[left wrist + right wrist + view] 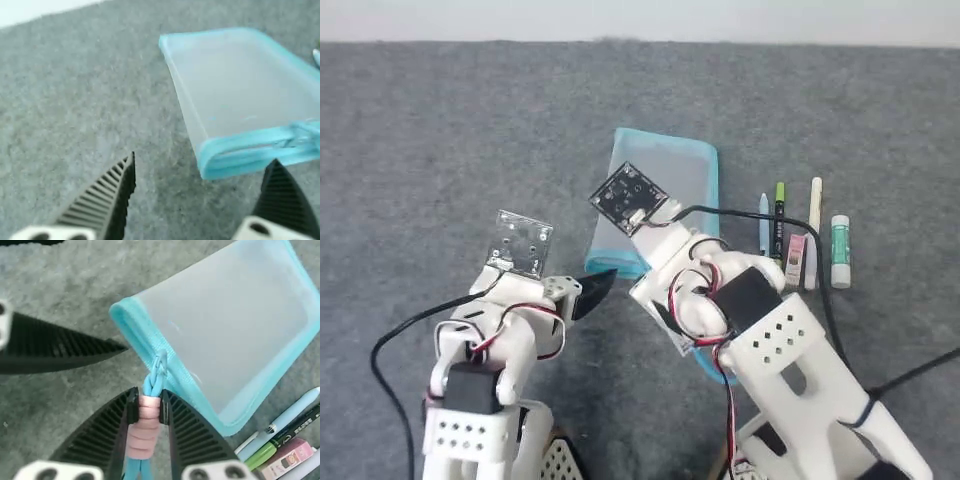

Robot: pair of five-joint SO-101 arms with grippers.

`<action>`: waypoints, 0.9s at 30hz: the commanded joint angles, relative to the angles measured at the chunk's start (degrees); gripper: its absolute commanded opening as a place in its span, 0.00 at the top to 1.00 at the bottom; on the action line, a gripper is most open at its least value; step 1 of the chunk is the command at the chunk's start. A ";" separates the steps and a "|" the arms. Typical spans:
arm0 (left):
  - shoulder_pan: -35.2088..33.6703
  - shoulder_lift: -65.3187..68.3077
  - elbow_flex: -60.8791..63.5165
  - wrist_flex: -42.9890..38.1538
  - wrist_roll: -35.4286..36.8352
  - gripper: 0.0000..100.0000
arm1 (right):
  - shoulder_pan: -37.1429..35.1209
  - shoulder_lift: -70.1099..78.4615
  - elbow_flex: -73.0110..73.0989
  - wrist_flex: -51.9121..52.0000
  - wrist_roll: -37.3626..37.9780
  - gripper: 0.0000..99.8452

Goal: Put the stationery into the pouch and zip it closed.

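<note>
Right gripper (148, 402) pinches the pink beaded zipper pull (144, 432) of a translucent turquoise-edged pouch (225, 330); left gripper (202, 160) gapes open just beside.

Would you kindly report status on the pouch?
Right hand shut on pink ribbed zipper pull. Left hand open by translucent blue-edged pouch. Pens and glue stick lie outside, beside it.

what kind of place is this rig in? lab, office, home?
Most likely a tabletop robot workbench, not a lived-in desk: a grey felt-like mat as the work surface, a translucent blue pouch and a neat row of stationery staged on it, and a plain pale wall behind.
</note>
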 commanded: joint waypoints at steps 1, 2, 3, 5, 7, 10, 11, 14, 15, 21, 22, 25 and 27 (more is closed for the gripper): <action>-2.73 -1.05 0.75 -4.04 -2.73 0.63 | -0.92 -3.12 -4.66 2.15 0.79 0.99; -3.87 -1.05 1.10 -4.66 -2.90 0.63 | -1.01 -3.56 -4.66 2.77 0.97 0.99; -4.57 -1.05 1.36 -5.01 -2.99 0.63 | -1.01 -4.18 -4.66 3.03 1.14 0.99; -4.92 -1.05 1.63 -5.19 -2.99 0.63 | -1.01 -4.79 -4.75 3.47 1.41 0.99; -4.92 -1.05 1.63 -5.19 -2.99 0.63 | -1.10 -5.05 -4.75 3.74 1.49 0.99; -4.92 -1.05 2.33 -4.84 -4.22 0.63 | -0.84 -4.70 -5.45 3.82 1.49 0.99; -4.92 -1.05 2.59 -4.84 -4.57 0.63 | -0.75 -4.44 -6.15 3.91 1.23 0.99; -4.92 -1.05 2.86 -4.84 -4.57 0.63 | -0.75 -3.30 -8.97 4.00 1.14 0.99; -4.92 -1.05 2.86 -4.84 -4.57 0.63 | -0.92 -2.68 -10.20 4.62 1.23 0.99; -5.36 -1.05 2.77 -6.59 -3.78 0.63 | -1.19 0.13 -13.27 8.66 1.49 0.99; -5.36 -1.05 2.77 -6.68 -3.60 0.63 | -1.19 -0.04 -12.84 8.66 1.49 0.99; -5.19 -1.05 2.42 -6.51 -3.52 0.63 | -1.19 -0.66 -10.20 8.04 2.37 0.99; -5.10 -1.05 2.42 -6.51 -3.52 0.63 | -1.10 -0.92 -7.47 6.73 3.08 0.99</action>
